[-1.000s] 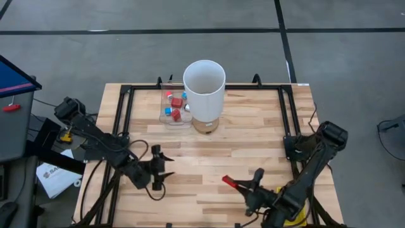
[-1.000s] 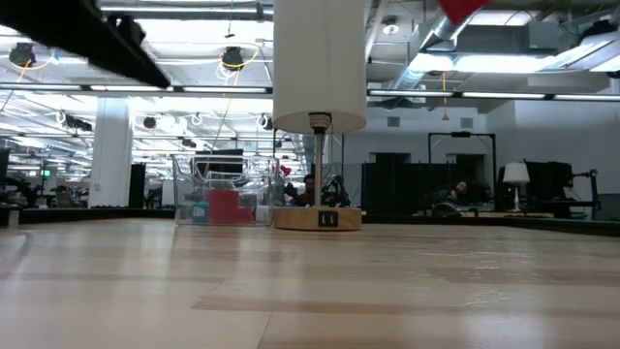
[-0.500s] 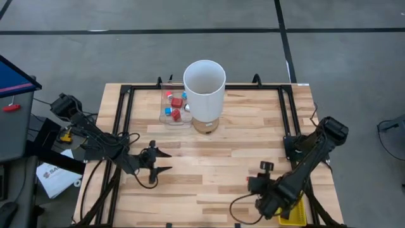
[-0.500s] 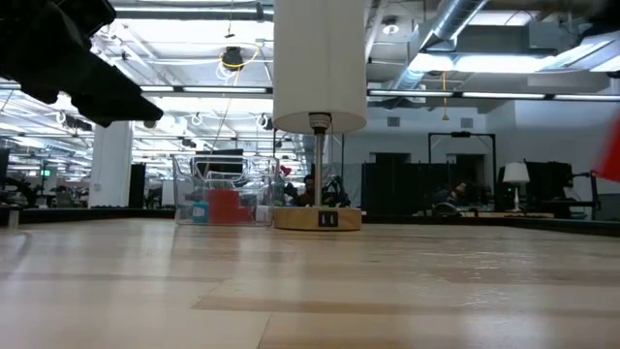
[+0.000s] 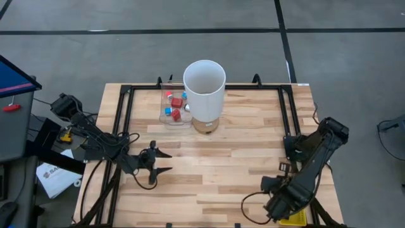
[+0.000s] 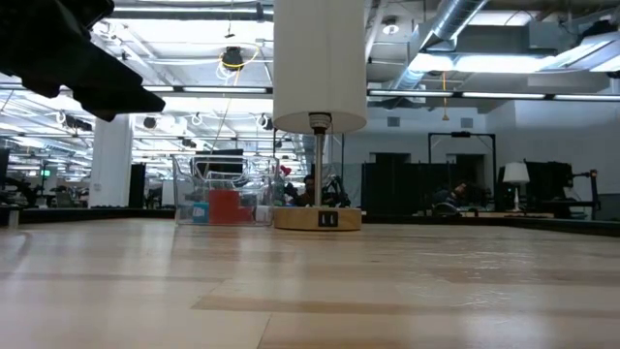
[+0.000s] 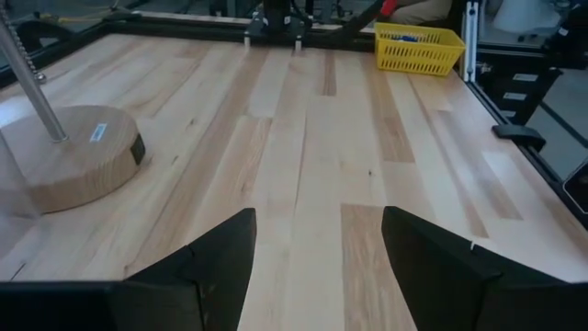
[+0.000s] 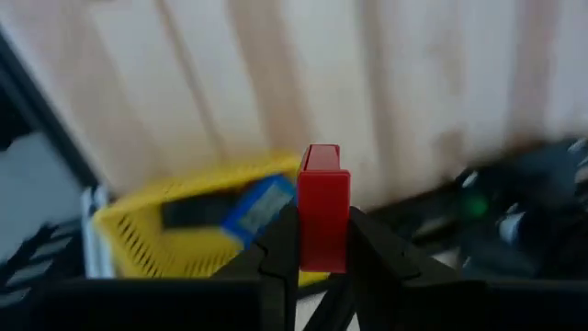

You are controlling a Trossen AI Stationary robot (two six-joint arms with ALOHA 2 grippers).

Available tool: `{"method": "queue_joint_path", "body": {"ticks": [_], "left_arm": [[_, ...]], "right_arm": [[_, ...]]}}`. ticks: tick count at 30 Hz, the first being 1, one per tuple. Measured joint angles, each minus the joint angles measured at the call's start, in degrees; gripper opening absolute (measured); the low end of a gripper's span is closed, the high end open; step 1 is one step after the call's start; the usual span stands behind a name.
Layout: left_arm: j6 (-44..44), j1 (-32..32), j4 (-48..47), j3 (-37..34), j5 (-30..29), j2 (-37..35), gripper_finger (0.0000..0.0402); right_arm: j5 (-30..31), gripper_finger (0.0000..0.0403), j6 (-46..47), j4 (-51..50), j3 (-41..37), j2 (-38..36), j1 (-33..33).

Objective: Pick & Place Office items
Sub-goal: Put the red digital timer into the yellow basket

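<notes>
We found the right pincer (image 8: 322, 241) clamped on a small red piece (image 8: 322, 208), its fingers pressed against the piece's two sides so that the long axis stood upright between them and most of the block rose clear above the tips. Just beyond and below it in the right wrist view lay the yellow mesh basket (image 8: 156, 239), already holding a blue piece (image 8: 259, 206) and something dark beside it. So the relation that mattered, in our judgement, was that the basket lay slightly off to one side of the red piece and not squarely under it; a short shift over the rim would be needed before any release.

From above, the right arm was folded low at the near right corner of the worktop (image 5: 240, 152), with the basket (image 5: 293, 219) showing at the edge beside it.

The left pincer (image 5: 159, 162) hung over the left middle of the worktop with its fingers apart and nothing between them, far from the basket. Well beyond it, at the far side, the clear tray (image 5: 166, 118) with the remaining red and blue pieces (image 5: 176, 106) sat touching the base of the tall white cylinder (image 5: 204, 88); the left arm was the nearer one to that stock.
</notes>
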Motion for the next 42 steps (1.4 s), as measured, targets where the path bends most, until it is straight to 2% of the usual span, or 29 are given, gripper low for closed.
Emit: {"method": "queue_joint_path", "body": {"ticks": [4, 8, 14, 18, 26, 35, 42], "left_arm": [[-0.01, -0.46, 0.00, 0.00, 0.02, 0.00, 0.0232], [0.17, -0.88, 0.00, 0.00, 0.02, 0.00, 0.0232], [0.37, -0.88, -0.02, 0.00, 0.03, 0.01, 0.0232], [0.64, -0.88, -0.04, 0.00, 0.04, 0.02, 0.0232], [1.84, -0.86, -0.04, 0.00, 0.04, 0.03, 0.0232], [3.30, -0.72, -0.04, 0.00, 0.07, 0.04, 0.0232], [3.58, -0.70, -0.04, 0.00, 0.07, 0.04, 0.0232]], "right_arm": [[-9.78, 0.0060, 1.62, -0.22, 0.03, 2.08, 0.64], [-14.10, 0.0060, 6.53, 0.42, -0.04, 2.59, 3.03], [-14.96, 0.0060, 18.49, 6.74, -0.03, 2.88, 8.12], [-15.82, 0.0060, 23.24, 11.99, -0.02, 4.67, 10.55], [-16.71, 0.0060, 23.31, 16.58, -0.04, 9.44, 11.58], [-17.90, 0.0061, 23.75, 16.17, -0.04, 10.68, 11.23], [-16.32, 0.0101, 26.00, 14.28, -0.04, 10.68, 11.13]]}}
